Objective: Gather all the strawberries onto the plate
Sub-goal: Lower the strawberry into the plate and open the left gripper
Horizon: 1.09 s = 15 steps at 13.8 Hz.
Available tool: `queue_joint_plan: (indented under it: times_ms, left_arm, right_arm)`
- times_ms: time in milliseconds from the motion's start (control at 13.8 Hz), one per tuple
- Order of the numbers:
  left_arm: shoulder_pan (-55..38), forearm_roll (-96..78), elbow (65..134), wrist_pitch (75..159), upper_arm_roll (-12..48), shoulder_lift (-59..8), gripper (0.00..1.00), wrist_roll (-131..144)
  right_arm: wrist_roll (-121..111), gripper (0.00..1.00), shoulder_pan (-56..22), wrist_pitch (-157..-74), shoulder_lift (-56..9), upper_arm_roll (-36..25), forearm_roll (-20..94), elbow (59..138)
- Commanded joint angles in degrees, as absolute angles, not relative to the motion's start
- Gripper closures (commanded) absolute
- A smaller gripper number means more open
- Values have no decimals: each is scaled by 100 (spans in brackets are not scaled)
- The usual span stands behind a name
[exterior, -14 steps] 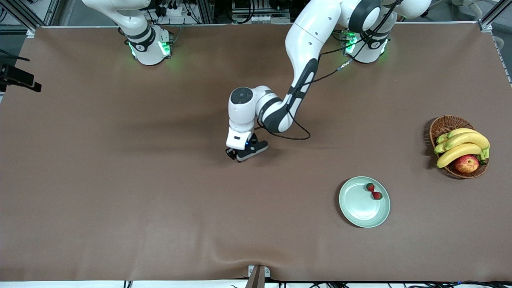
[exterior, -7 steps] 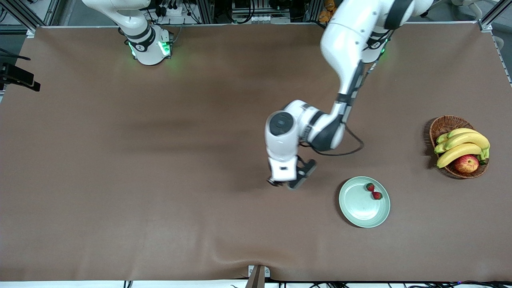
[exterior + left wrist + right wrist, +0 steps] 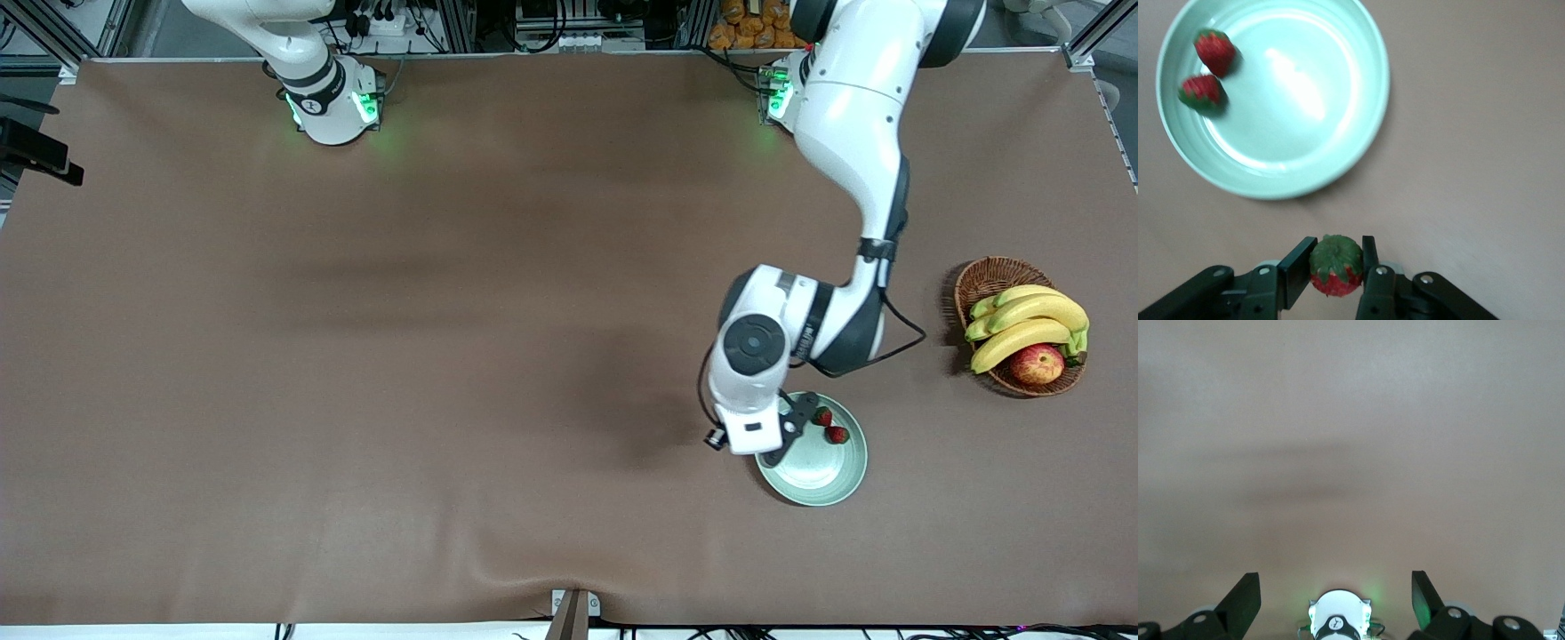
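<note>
**Strawberries: two on the plate, the third in the left gripper**

Strawberries number three: two lie close together on the mint-green plate, near its rim on the side toward the basket. The third strawberry is clamped between the fingers of the left gripper, green cap toward the wrist camera.

Compared with one second ago, the left arm has swung from the middle of the table toward its own end. Its gripper is now over the edge of the plate on the side toward the right arm (in the left wrist view the berry is over bare table just beside the rim). The two berries on the plate have not moved.

The right gripper waits with its fingers spread wide and nothing between them, over the bare table near its own base.

A brown wicker basket stands well apart from the plate, toward the left arm's end, with bananas and a red-yellow apple in it. Nothing lies between the held berry and the plate. I can read no writing.
</note>
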State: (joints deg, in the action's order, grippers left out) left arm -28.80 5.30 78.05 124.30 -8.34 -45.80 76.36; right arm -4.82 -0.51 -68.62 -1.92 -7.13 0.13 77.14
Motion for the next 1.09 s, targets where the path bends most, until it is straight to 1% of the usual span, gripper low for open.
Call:
queue_joint_plan:
  times_ms: [0,218,363,436,508,581,726,799,1017]
  left_arm:
    - [-2515,457,8007,12401,-765,-4464,100,7112]
    - [-2119,457,8007,12410,-756,-4508,100,6602]
    - [-2031,413,8007,12428,-756,-4649,100,6565]
    - [-2022,404,8007,12436,-756,-4693,93,6565]
    - [-2013,413,8016,12437,-756,-4728,26,6548]
    - [-2021,404,8024,12437,-765,-4720,0,6496]
    - [-1960,413,8024,12419,-765,-4632,0,6469]
    - [-1934,413,8024,12384,-765,-4562,0,6303]
    - [-1794,413,8024,11762,-782,-3984,0,5540]
  right_arm:
    - [-387,0,-70,-6715,-167,-712,62,7629]
    - [-387,0,-70,-6706,-167,-712,62,7620]
    - [-395,0,-62,-6715,-176,-703,62,7629]
    - [-396,0,-44,-6724,-176,-712,70,7620]
    - [-387,0,-44,-6724,-184,-712,62,7629]
    - [-387,0,-35,-6741,-193,-729,96,7620]
    - [-395,0,96,-6706,-202,-791,499,7629]
    - [-439,0,105,-6723,-211,-782,492,7629]
    - [-492,0,114,-6741,-202,-791,422,7577]
